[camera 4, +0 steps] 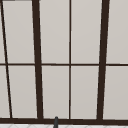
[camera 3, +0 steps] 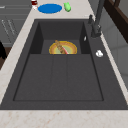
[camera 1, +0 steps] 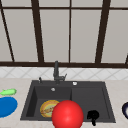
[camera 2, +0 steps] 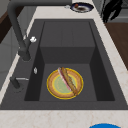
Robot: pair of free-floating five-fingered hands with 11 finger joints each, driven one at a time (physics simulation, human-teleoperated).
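I see one black hand (camera 1: 93,116) low at front edge of dark sink (camera 1: 106,100), R side, can't tell if fingers apart or curled, nearest thing big red ball (camera 1: 67,115) just L of it, yellow round plate w/ hot dog (camera 2: 65,83) in L basin, blue round plate (camera 1: 7,106) on L surface.

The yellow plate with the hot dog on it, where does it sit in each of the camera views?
Front view: yellow plate in the sink's left basin, lower centre-left, partly behind a red ball.
Left side view: centre, on the near basin's floor.
Right side view: upper centre, in the far basin.
Upper view: not in it.
Shared landmark: the dark faucet behind the sink.
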